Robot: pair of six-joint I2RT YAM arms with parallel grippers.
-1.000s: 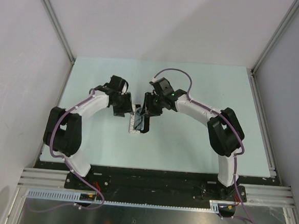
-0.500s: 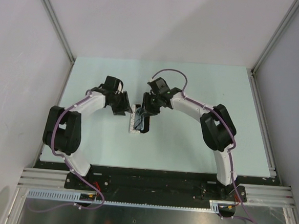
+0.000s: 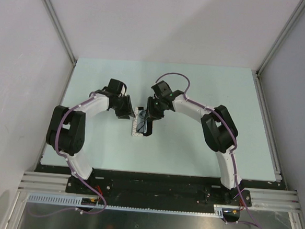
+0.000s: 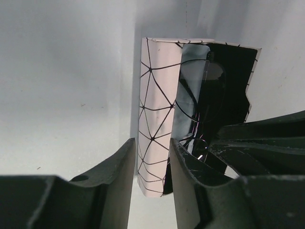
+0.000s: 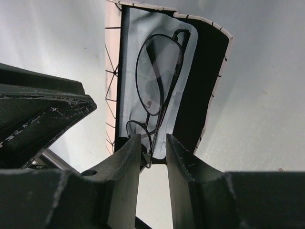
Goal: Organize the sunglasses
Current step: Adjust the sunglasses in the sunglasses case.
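From above, both arms bow inward from their bases at the near edge of the table (image 3: 211, 97), with elbows out and wrists meeting near its middle. The left gripper (image 3: 125, 112) and right gripper (image 3: 151, 114) face each other across a small case (image 3: 139, 125). The case lies open on the table between them, 1 half pale and 1 half black. The sunglasses are too small to pick out here.

In the left wrist view, the left gripper (image 4: 152, 143) is closing over the outer wall of the case (image 4: 155, 81), with 1 black finger to each side. That wall is pink and smooth, crossed by thin black lines that form triangles, and it curves over at the top. Beside it the interior is black, and the sunglasses (image 4: 190, 90) lie inside with a glossy lens catching light. The right gripper's dark body fills the lower right, just beside the case.

In the right wrist view, the right gripper (image 5: 153, 139) points into the open case (image 5: 207, 71), its 2 fingers only narrowly parted. The sunglasses (image 5: 155, 78) rest in the case on a pale grey lining, showing a thin black wire frame and rounded lenses. The near end of the frame sits at the fingertips, but whether the jaws pinch it or merely flank it cannot be told. The raised flap is black inside with a pink patterned edge. The left gripper's body shows at the left, against the case's patterned side.
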